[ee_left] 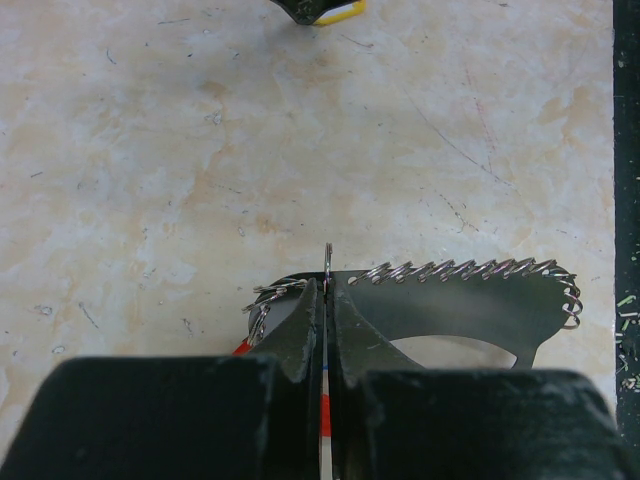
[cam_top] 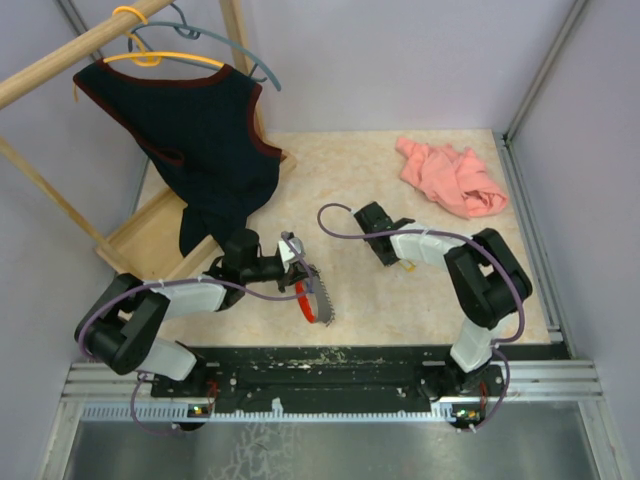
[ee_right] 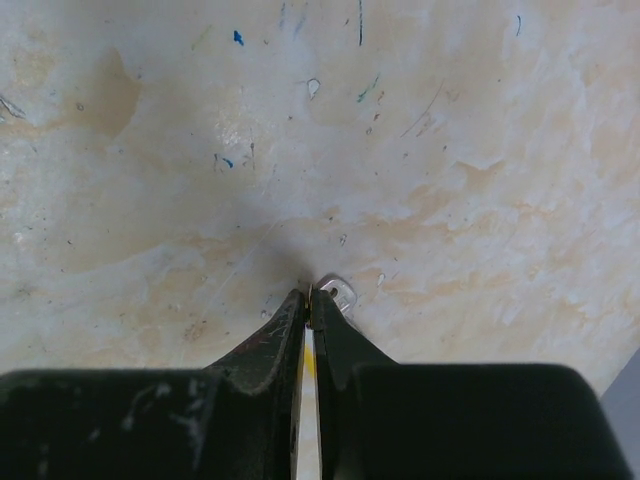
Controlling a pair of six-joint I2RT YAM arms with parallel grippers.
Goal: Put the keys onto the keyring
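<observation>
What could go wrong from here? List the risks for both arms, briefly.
1. The right end effector pinches the small silvery key with a yellow part only at its very tips; it may twist or slip out.
2. The left end effector grips the keyring of thin red loop and silvery ridged strip by one thin ring, the strip jutting out to one side; it may swing during threading.

We see a pale marbled bench [cam_top: 400,310]. A crumpled pink cloth [cam_top: 450,178] lies near its far right corner; a wooden rack base [cam_top: 140,240] sits at its left edge.
</observation>
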